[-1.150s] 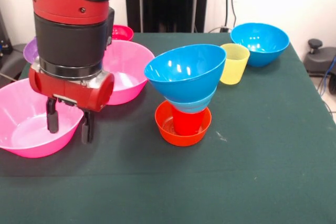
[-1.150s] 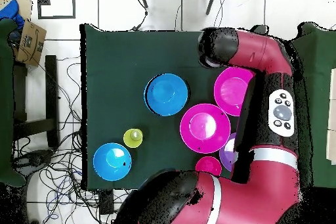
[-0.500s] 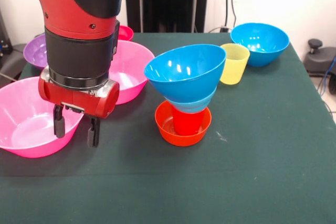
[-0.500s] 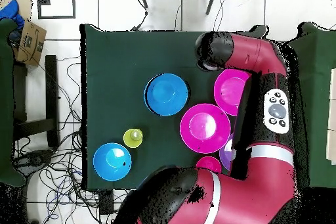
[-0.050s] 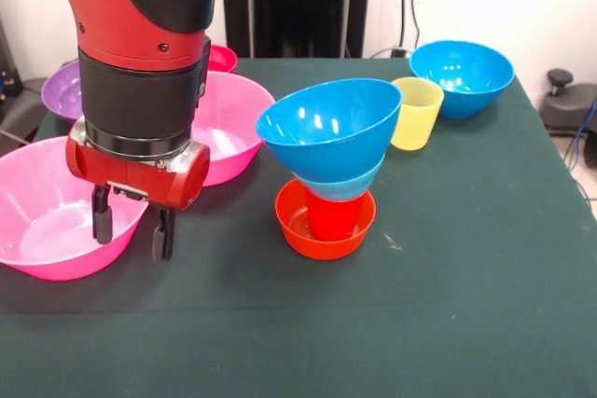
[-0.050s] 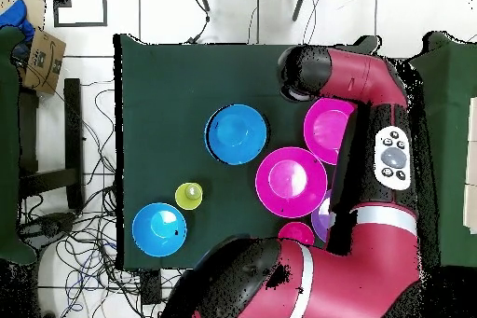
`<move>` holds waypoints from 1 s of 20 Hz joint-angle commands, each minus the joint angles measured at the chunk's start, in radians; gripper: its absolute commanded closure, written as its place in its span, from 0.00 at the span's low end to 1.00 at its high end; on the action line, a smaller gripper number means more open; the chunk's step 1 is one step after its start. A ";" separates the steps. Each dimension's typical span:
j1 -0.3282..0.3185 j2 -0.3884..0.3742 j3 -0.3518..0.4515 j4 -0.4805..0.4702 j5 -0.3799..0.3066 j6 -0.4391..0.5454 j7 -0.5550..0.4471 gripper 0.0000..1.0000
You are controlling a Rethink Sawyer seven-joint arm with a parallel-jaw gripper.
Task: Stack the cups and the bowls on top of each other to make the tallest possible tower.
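Pink bowl's [image 5: 37, 230] rim sits near parted fingers [image 5: 101, 221].

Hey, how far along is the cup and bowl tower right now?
Done: the tower has four pieces, an orange bowl, red cup, light-blue bowl and a tilted large blue bowl on top. In hand: nothing; the open tool hovers by the near pink bowl. Left: that bowl, the second pink bowl, purple bowl, small red bowl, yellow cup and far blue bowl.
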 commanded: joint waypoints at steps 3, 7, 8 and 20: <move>0.025 0.026 0.028 0.137 -0.069 0.016 -0.090 0.00; 0.020 0.006 0.026 0.208 -0.053 -0.019 -0.047 0.00; 0.016 0.000 0.029 0.223 -0.048 -0.019 -0.048 0.00; -0.028 0.022 0.038 0.288 -0.065 -0.110 -0.042 0.00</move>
